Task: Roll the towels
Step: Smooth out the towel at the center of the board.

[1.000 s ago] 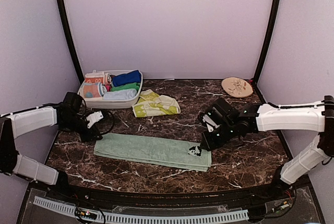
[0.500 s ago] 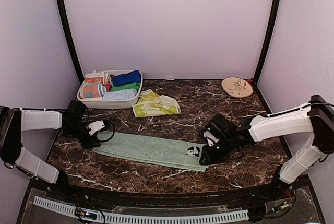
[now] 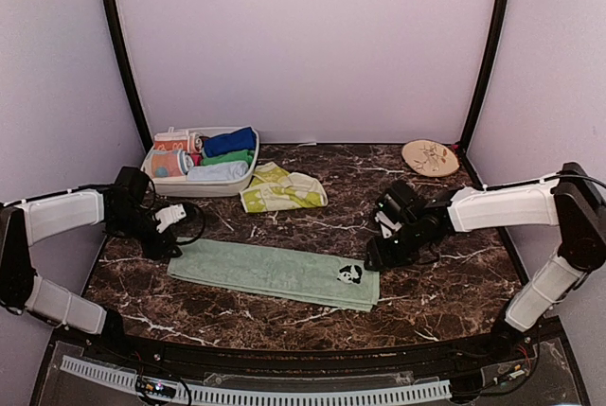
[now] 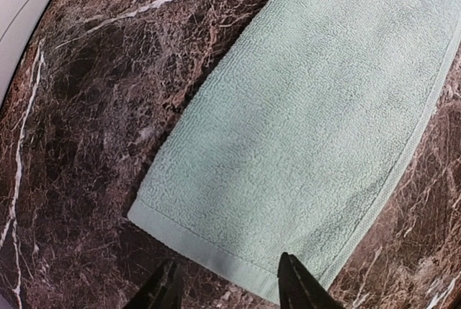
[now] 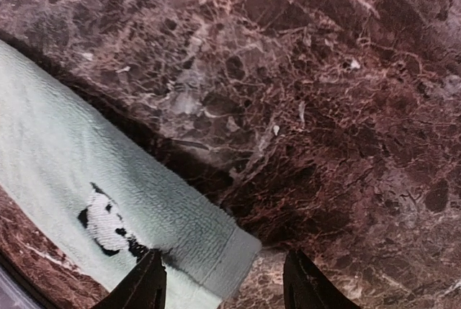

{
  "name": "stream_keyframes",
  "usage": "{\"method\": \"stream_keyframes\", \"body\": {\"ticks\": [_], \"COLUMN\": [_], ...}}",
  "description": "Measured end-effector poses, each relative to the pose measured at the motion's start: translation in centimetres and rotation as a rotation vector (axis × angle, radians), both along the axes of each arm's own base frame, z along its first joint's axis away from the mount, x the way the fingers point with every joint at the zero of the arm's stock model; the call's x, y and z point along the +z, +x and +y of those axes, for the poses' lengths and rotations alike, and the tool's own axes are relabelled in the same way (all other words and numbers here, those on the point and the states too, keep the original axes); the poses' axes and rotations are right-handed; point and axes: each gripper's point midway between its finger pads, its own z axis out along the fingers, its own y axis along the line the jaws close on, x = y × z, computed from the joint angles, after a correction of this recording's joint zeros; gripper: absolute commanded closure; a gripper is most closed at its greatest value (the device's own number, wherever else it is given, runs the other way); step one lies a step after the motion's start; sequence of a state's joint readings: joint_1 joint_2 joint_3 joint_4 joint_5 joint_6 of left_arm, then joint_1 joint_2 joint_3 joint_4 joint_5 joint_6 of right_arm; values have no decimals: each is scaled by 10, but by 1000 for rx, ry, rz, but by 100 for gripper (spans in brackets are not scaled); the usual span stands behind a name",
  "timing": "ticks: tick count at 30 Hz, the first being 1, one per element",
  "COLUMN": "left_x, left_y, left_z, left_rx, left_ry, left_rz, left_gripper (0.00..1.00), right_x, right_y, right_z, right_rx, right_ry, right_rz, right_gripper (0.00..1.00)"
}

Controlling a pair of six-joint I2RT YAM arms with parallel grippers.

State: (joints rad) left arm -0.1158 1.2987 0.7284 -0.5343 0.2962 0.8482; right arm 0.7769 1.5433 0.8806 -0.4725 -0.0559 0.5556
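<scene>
A pale mint green towel (image 3: 275,273) lies folded into a long strip across the front of the table, with a panda patch (image 3: 351,274) near its right end. My left gripper (image 3: 169,247) is open just above the strip's left end, which shows in the left wrist view (image 4: 302,143). My right gripper (image 3: 372,262) is open over the strip's far right corner (image 5: 223,251), with nothing between its fingers. A yellow-green patterned towel (image 3: 281,189) lies crumpled behind. A royal blue towel (image 3: 230,141) sits rolled in the basket.
A white basket (image 3: 203,187) of rolled cloths stands at the back left. A round beige patterned plate (image 3: 430,156) lies at the back right. Dark marble table (image 3: 436,302) with a black frame post on each side.
My right gripper has lowered toward the towel's right end. My left gripper has shifted slightly back at the left end. The towel lies about as before.
</scene>
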Motion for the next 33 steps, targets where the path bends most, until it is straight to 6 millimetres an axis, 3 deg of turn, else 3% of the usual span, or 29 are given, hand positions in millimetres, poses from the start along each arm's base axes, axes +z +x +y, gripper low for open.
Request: {"method": "stream_keyframes", "body": {"ticks": [4, 11, 16, 19, 23, 24, 26, 27, 28, 33], "left_x": [-9, -43, -43, -43, -40, -39, -35, -34, -33, -33], "left_y": [-2, -3, 4, 4, 4, 4, 3, 3, 2, 0], "left_z": [4, 23, 24, 24, 24, 24, 24, 24, 24, 24], "left_rx": [-3, 5, -1, -1, 0, 1, 3, 4, 4, 4], "left_ry": [29, 136, 146, 145, 142, 140, 138, 137, 137, 136], "left_rz": [9, 18, -20, -21, -20, -19, -20, -20, -20, -11], "left_gripper": [59, 62, 62, 60, 59, 59, 59, 59, 59, 60], "right_x": [-24, -26, -24, -4, 44, 52, 61, 61, 58, 14], "right_y": [-3, 4, 4, 6, 24, 26, 28, 26, 25, 11], "right_z": [-1, 2, -10, -11, 19, 28, 47, 56, 61, 76], "right_rx": [24, 39, 31, 24, 11, 13, 10, 9, 6, -14], "right_ry": [-42, -40, -97, -95, 69, 125, 251, 305, 338, 431], "right_rz": [46, 21, 15, -2, -74, -82, -86, -68, -53, 110], "right_gripper": [51, 57, 55, 57, 69, 77, 79, 79, 100, 100]}}
